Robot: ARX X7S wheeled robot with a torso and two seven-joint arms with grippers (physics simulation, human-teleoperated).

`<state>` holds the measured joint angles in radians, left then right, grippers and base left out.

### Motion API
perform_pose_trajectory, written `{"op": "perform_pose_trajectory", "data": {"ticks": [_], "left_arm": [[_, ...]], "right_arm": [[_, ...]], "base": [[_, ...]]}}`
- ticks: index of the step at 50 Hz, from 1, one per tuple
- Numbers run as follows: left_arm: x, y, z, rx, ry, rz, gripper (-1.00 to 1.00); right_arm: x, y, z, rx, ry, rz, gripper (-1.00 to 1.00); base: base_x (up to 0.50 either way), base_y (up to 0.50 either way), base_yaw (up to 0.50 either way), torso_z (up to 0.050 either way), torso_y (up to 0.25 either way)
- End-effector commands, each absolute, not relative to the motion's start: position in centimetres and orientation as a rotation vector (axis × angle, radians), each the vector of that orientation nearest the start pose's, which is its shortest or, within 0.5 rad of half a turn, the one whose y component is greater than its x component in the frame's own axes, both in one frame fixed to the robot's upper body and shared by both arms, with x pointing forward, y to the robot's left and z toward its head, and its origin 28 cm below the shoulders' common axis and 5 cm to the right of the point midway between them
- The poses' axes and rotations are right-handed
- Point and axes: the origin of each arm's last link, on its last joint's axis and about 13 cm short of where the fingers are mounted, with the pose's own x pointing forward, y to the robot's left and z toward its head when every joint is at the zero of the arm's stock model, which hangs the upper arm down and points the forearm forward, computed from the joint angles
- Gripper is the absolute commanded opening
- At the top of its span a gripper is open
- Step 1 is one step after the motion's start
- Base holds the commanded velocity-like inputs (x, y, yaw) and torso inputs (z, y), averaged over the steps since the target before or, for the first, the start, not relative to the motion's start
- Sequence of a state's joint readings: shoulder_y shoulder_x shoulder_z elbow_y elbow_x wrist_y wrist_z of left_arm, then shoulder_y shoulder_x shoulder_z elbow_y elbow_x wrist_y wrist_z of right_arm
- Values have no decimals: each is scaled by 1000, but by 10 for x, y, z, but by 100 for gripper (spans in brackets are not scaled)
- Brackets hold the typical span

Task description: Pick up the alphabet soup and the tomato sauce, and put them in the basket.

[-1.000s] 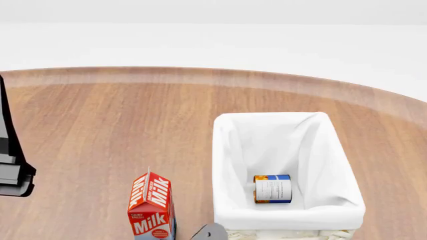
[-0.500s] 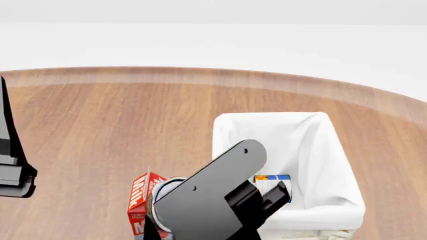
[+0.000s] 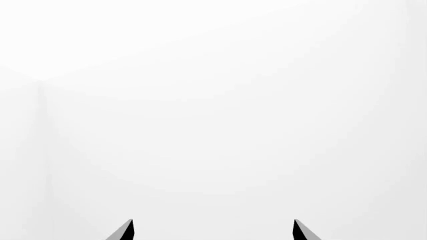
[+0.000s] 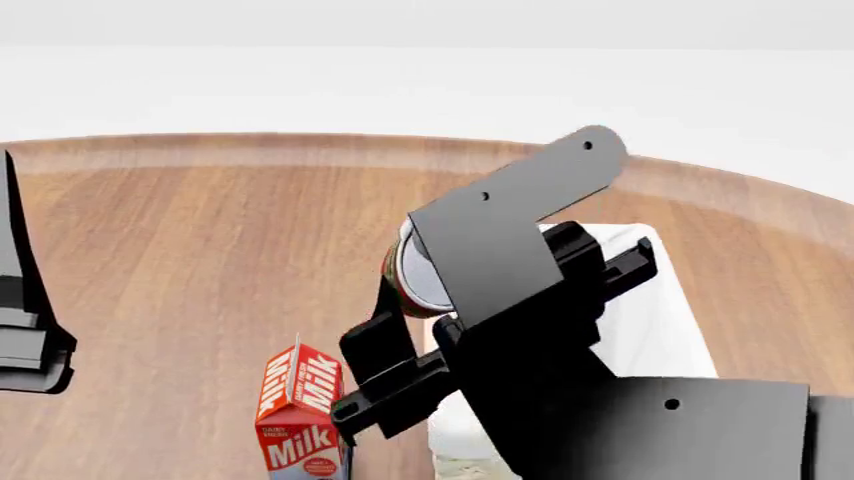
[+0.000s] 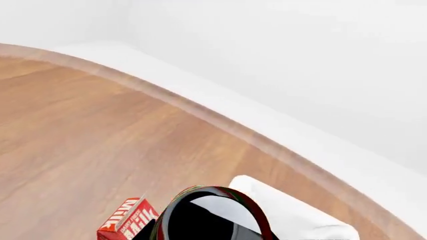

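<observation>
Starting at the far left edge of the head view, the left arm [image 4: 27, 330] shows only as a dark link; its gripper is outside that frame. In the left wrist view, the left gripper [image 3: 212, 231] shows two dark fingertips [image 3: 123, 232] set well apart at the bottom edge, released, with nothing between them and only blank white beyond.

Lower left of centre in the head view, a red milk carton [image 4: 303, 410] stands upright on the wooden table [image 4: 200, 250].

At the centre of the head view, the right gripper [image 4: 441, 325] is raised above the table and clenched on the tomato sauce [image 4: 416, 275]. The can lies tilted, silver lid facing the camera, with a thin red edge of label visible. It sits over the basket's left rim region. In the right wrist view, the can [image 5: 212, 215] fills the bottom centre, showing its shiny end and a red and green rim, with the carton [image 5: 127, 222] just beside it at lower left.

Right of centre in the head view, the basket [image 4: 661, 320] is mostly covered by the right arm. Only its white lining at the far right side and a strip of the near rim are visible. Its contents cannot be seen; the alphabet soup is not visible in any current view. In the right wrist view, a corner of the white lining [image 5: 293, 212] shows at lower right.
</observation>
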<state>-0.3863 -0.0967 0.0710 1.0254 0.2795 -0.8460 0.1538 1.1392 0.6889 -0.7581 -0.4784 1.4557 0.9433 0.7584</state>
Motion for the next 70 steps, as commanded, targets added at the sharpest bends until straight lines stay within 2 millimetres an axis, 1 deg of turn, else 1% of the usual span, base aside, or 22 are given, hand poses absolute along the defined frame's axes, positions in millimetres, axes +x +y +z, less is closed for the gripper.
{"op": "perform_pose_trajectory", "data": {"ticks": [1, 8, 11, 13, 16, 23, 33, 40, 48, 56, 64, 65, 66, 67, 70], "left_arm": [[190, 224, 226, 268, -555, 47, 100], [191, 224, 225, 267, -553, 45, 100], [191, 224, 225, 268, -554, 45, 100], [191, 224, 226, 269, -556, 45, 100], [192, 224, 226, 269, -557, 46, 100], [192, 224, 226, 269, -554, 46, 100], [190, 226, 229, 268, -560, 50, 100], [190, 225, 228, 270, -559, 49, 100], [191, 225, 227, 269, -557, 50, 100], [192, 225, 225, 269, -554, 48, 100], [192, 224, 223, 269, -552, 46, 100], [192, 224, 223, 267, -553, 46, 100], [192, 224, 223, 267, -552, 47, 100], [193, 224, 223, 266, -552, 46, 100], [192, 225, 225, 270, -554, 46, 100]], "right_arm": [[275, -95, 243, -293, 177, 321, -100], [291, -97, 237, -288, 194, 290, -100], [301, -96, 232, -284, 198, 279, -100], [304, -96, 229, -288, 200, 275, -100], [314, -96, 220, -293, 217, 263, -100], [333, -102, 205, -270, 262, 218, -100], [342, -99, 181, -261, 304, 198, -100], [345, -98, 173, -264, 318, 195, -100], [352, -103, 163, -265, 343, 165, -100], [358, -108, 146, -274, 372, 129, -100], [363, -112, 136, -208, 419, 111, -100], [363, -111, 137, -115, 450, 142, -100], [364, -111, 137, -95, 455, 134, -100], [367, -111, 134, -124, 449, 116, -100], [367, -110, 131, -110, 460, 121, -100]], "base": [[0, 0, 0, 0, 0], [0, 0, 0, 0, 0], [0, 0, 0, 0, 0], [0, 0, 0, 0, 0], [0, 0, 0, 0, 0], [0, 0, 0, 0, 0], [0, 0, 0, 0, 1], [0, 0, 0, 0, 0], [0, 0, 0, 0, 0], [0, 0, 0, 0, 0], [0, 0, 0, 0, 0], [0, 0, 0, 0, 0], [0, 0, 0, 0, 0], [0, 0, 0, 0, 0], [0, 0, 0, 3, 0]]}}
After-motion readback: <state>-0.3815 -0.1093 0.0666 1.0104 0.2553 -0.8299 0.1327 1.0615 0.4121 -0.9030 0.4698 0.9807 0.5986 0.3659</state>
